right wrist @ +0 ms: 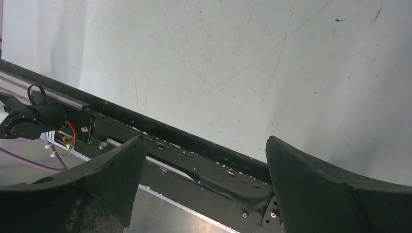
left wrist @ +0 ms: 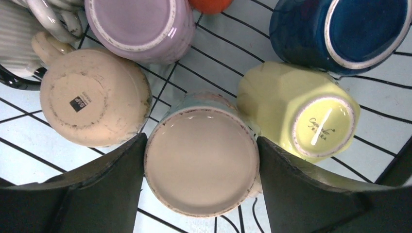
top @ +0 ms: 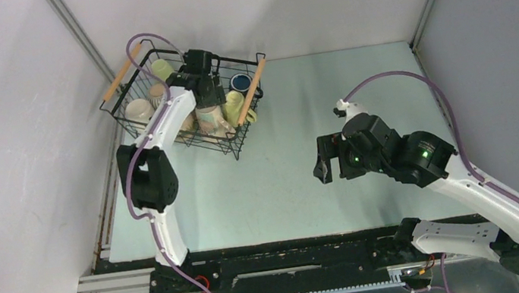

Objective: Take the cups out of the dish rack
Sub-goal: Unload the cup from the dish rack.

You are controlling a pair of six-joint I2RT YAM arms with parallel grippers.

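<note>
Currently: the dish rack (top: 236, 146) sits at the far left corner of the worktop (top: 286, 196), slightly askew, with its 2 wooden handles (top: 121, 72) along the top edges. The left arm reaches over the rack's near side and down into it.

Left pincer (left wrist: 201, 137) — clamped on the pale green cup (left wrist: 201, 162). The cup stands mouth down on the rack's wire floor, base ring facing the wrist camera. 1 finger (left wrist: 111, 189) lies against its left wall and the other against its right wall, with no gap visible on either side. In the top view the pincer's tips are hidden among the cups, so the grip is read from the wrist view only.

Neighbours in the rack:
- cream cup (left wrist: 92, 97): mouth down, just left of the held cup, handle pointing away from it.
- mauve cup (left wrist: 138, 24): beyond the cream cup, base up.
- yellow cup (left wrist: 296, 111): just right of the held cup, tilted.
- navy cup (left wrist: 340, 34): beyond the yellow cup, also tilted.
- orange cup (left wrist: 209, 5): only a sliver shows at the frame's top edge.
- white ribbed cup (left wrist: 14, 39): mostly cut off by the frame at upper left.

Right pincer (top: 322, 161) — fingers spread wide, nothing between them. It hovers over the right half of the worktop, well apart from the rack. Its wrist view shows the worktop surface and the black rail (right wrist: 194, 155) along the near edge.
</note>
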